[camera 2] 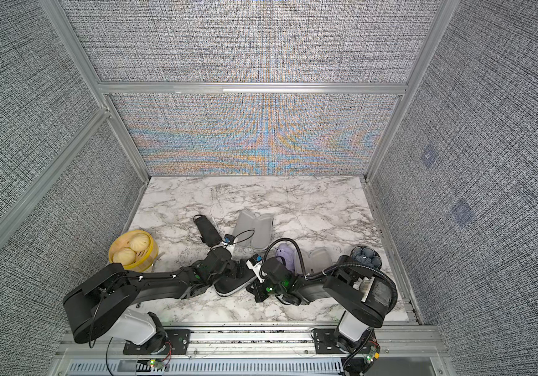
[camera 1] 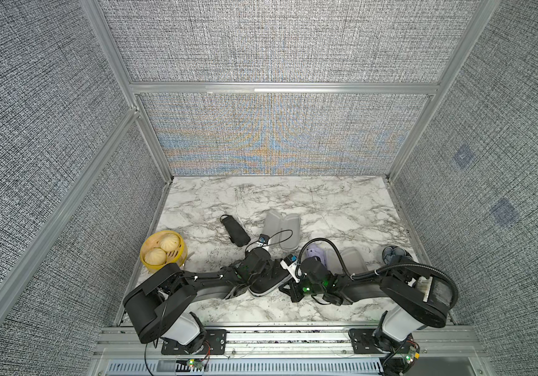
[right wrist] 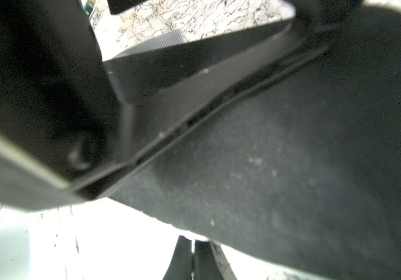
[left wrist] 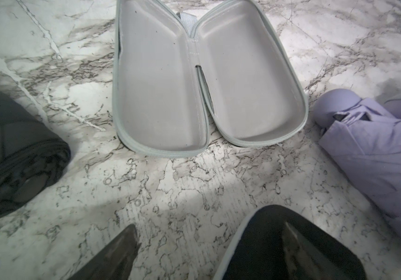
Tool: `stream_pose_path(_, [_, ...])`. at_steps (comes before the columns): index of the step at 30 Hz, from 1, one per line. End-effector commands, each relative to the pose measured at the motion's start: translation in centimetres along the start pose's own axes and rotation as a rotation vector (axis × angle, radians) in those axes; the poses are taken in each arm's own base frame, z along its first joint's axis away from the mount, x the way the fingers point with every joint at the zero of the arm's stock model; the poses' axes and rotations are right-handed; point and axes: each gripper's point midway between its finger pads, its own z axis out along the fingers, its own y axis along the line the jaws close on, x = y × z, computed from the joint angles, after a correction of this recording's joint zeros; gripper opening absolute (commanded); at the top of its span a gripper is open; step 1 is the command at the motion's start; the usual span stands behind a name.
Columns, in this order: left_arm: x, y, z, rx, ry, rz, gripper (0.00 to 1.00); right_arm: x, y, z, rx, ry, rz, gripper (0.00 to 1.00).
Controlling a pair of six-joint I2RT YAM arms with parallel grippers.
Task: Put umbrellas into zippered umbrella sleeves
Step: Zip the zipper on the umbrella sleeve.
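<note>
Black closed sleeve (camera 1: pixel 272 282): one likely packed. Your left jaws gape, right jaws clench shut; black umbrella (camera 1: pixel 235 230) and lavender umbrella (left wrist: pixel 374 155) lie unpacked.

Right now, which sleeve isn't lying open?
The near black sleeve, dark shell up; the far sleeve and the right-hand sleeve lie spread, lining showing.

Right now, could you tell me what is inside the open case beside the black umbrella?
Nothing: both halves of the open case show bare grey lining. Whatever lies beneath it is covered.
</note>
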Motion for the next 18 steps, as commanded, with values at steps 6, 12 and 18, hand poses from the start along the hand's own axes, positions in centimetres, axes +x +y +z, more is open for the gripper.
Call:
stream_pose_path(6, [7.3,-5.4,-2.4,0.359,0.315,-0.009,0.91,0.8,-1.0,0.5,0.05,0.051,-0.099,0.0])
stream_pose_path(12, [9.4,-5.0,-1.7,0.359,0.369,-0.032,0.86,0.2,-1.6,0.6,0.085,0.049,-0.097,0.0])
stream_pose_path(18, [8.6,-4.4,-4.1,0.362,0.314,-0.017,0.73,-1.3,-2.4,0.4,0.115,0.03,-0.099,0.0])
